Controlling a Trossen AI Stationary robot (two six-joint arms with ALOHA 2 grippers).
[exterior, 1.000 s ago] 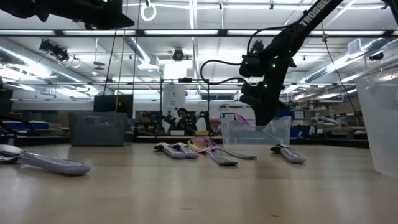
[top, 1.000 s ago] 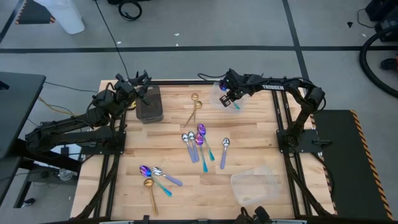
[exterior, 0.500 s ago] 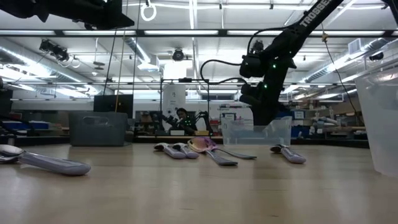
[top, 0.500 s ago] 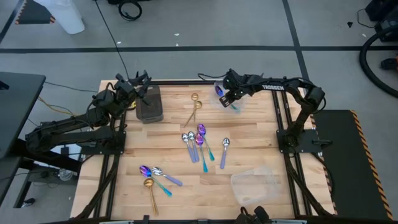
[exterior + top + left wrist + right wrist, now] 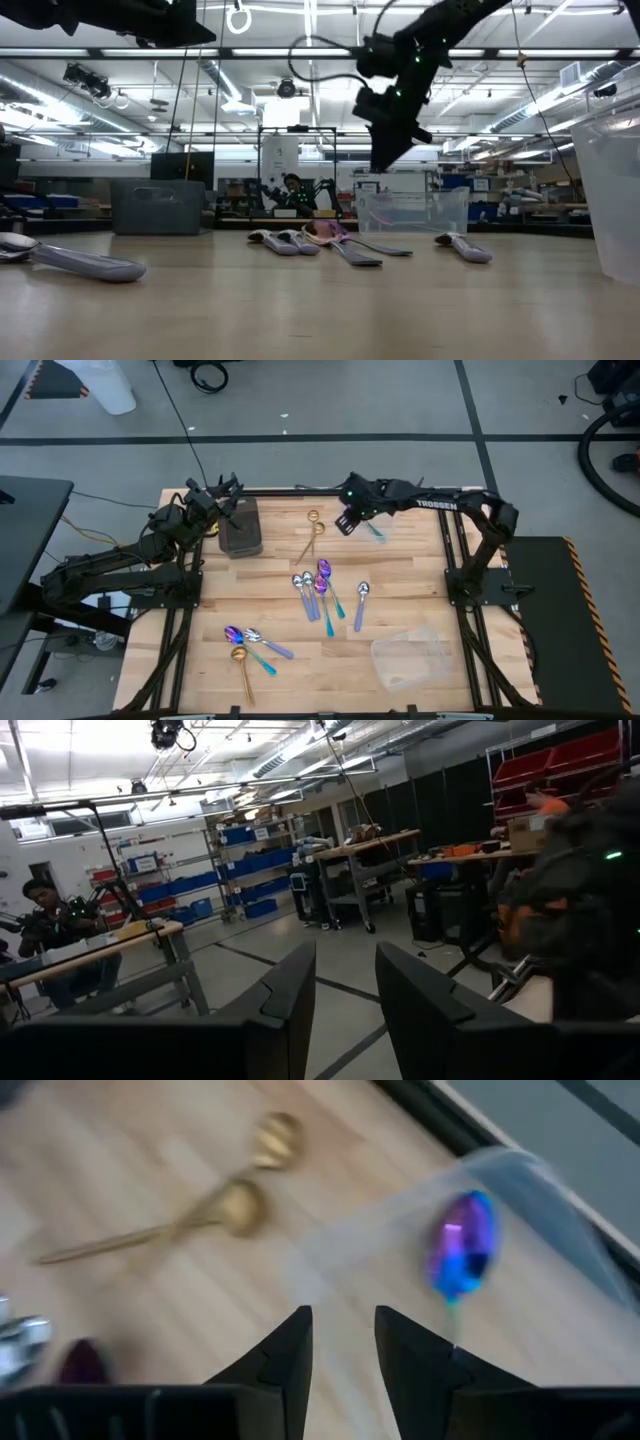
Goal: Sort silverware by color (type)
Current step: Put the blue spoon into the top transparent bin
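- Silverware, nearest lot: one iridescent spoon (image 5: 462, 1260) lies in the clear container (image 5: 520, 1190) just beyond the right jaws (image 5: 342, 1342), which stand narrowly parted and hold nothing.
- Two gold spoons (image 5: 311, 532) rest on the surface (image 5: 400, 585) beside those jaws, apart from the container.
- Silver and iridescent spoons (image 5: 322, 592) crowd mid-surface, touching; a pick there risks dragging a neighbour of another colour.
- Left jaws (image 5: 345, 995): far side by the dark tray (image 5: 240, 528), narrowly parted, empty.
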